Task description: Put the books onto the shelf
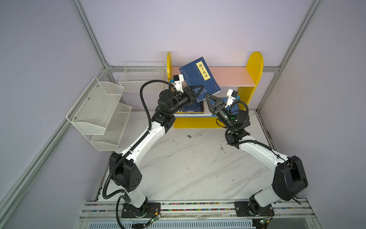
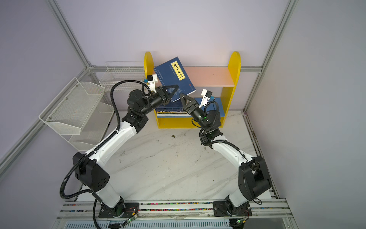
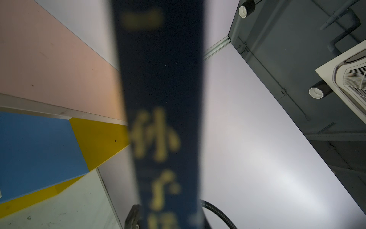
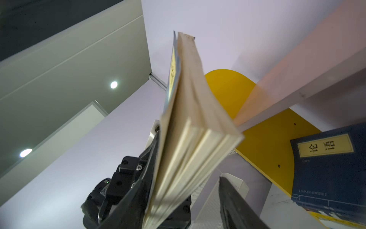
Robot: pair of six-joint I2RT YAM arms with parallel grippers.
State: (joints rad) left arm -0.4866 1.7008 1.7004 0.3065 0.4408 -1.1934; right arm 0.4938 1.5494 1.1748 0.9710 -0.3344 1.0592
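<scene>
- One navy paperback (image 1: 198, 75) with a yellow title label is in the air, tilted, above the left part of the pink upper board (image 1: 231, 76) of the yellow bookcase (image 1: 254, 65).
- The left gripper (image 1: 198, 91) is closed tight on the lower corner of this book, near the spine.
- The right gripper (image 1: 207, 96) is just beside the other lower corner. Its jaws stand apart around the page edge, and in the right wrist view one finger (image 4: 237, 204) is clear of the paper, so it holds nothing.
- The book looks light but floppy. The pages (image 4: 190, 138) fan apart at the free end, so a grip at one corner probably lets it sag and turn.
- A hold near the spine, or with both covers pressed together, is likely the firmer one. The glossy cover may slip.
- The blue lower board (image 3: 35, 148) carries a flat stack of books (image 1: 192, 110), with another navy labelled one (image 4: 326, 168) on top. The arms hide part of the stack, so their number cannot be told.
- The white wire basket (image 1: 142, 76) and the white mesh rack (image 1: 99, 111) show nothing inside.
- No book is seen on the tabletop (image 1: 188, 164).
</scene>
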